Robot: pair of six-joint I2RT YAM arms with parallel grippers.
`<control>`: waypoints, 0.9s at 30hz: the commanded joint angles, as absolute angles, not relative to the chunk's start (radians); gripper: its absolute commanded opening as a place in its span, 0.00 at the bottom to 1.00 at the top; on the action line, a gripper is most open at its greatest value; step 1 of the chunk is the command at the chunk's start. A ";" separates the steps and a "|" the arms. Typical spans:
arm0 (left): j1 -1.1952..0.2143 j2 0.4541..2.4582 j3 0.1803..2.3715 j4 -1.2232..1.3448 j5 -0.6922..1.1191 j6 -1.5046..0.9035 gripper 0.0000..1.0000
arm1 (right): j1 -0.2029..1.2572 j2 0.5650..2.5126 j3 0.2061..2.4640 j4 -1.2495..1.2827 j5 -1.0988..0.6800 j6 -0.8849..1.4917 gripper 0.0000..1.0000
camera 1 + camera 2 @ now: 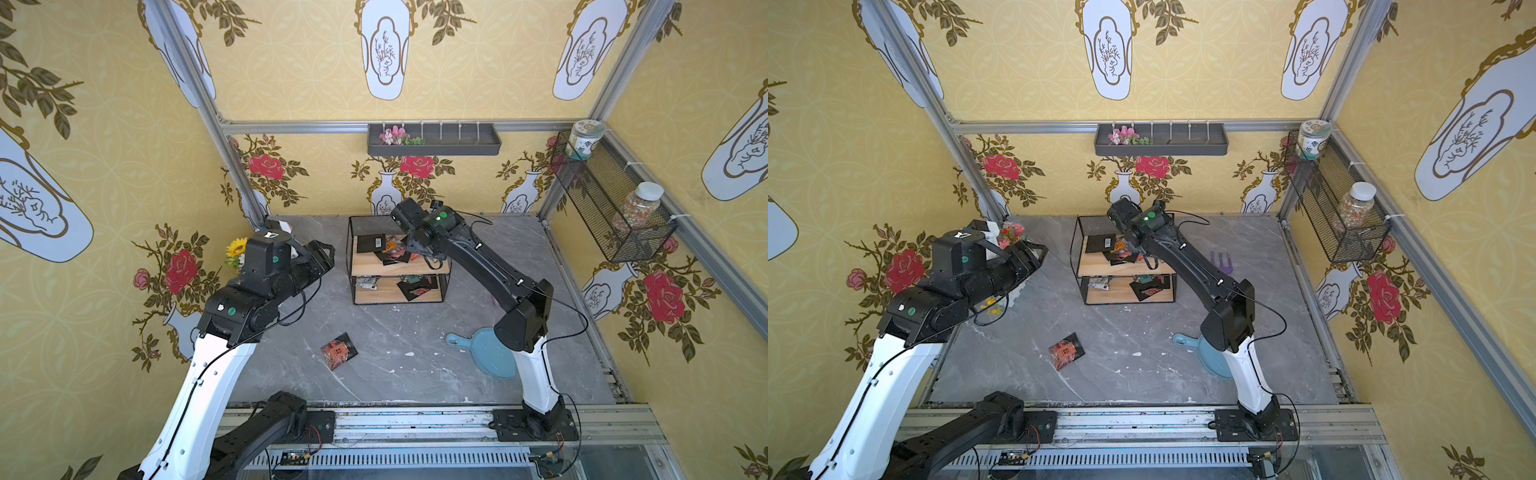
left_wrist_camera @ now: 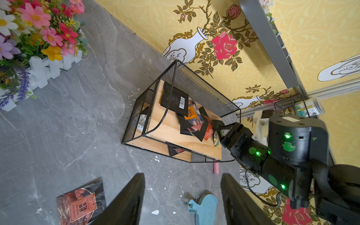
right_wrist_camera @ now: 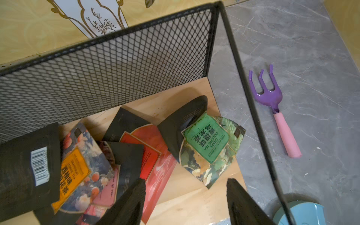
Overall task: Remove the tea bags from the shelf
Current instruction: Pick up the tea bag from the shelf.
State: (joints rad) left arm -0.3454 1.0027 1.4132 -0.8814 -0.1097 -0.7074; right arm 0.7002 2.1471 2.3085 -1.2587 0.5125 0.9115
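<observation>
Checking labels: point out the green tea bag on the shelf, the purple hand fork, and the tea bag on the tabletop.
green tea bag (image 3: pixel 206 138), right wrist view, on its green label.
purple hand fork (image 3: pixel 269 95), right wrist view, on its purple head.
tabletop tea bag (image 1: pixel 337 351), in a top view, on its red print.

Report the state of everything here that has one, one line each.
shelf: upright, both tiers loaded.
upper-tier tea bags: overlapping pile on the top board.
lower-tier tea bags: lying on the bottom board.
tea bag on the table: flat, off the shelf.
left end effector: open, empty, away from the shelf.
right end effector: open, empty, over the top board.
white-lidded jar: closed, in the wall basket.
</observation>
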 commanded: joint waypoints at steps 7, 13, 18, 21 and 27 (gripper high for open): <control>-0.345 0.997 1.401 -0.857 -0.106 -0.704 0.67 | 0.680 2.214 2.381 -1.255 0.573 0.991 0.71; -0.345 0.997 1.394 -0.856 -0.104 -0.701 0.67 | 0.665 2.250 2.394 -1.276 0.555 1.033 0.72; -0.345 1.000 1.391 -0.853 -0.104 -0.698 0.67 | 0.658 2.266 2.396 -1.290 0.562 1.062 0.72; -0.344 1.009 1.379 -0.844 -0.098 -0.685 0.67 | 0.650 2.280 2.396 -1.289 0.542 1.060 0.72; -0.345 1.039 1.317 -0.815 -0.088 -0.647 0.72 | 0.649 2.291 2.364 -1.289 0.514 1.071 0.65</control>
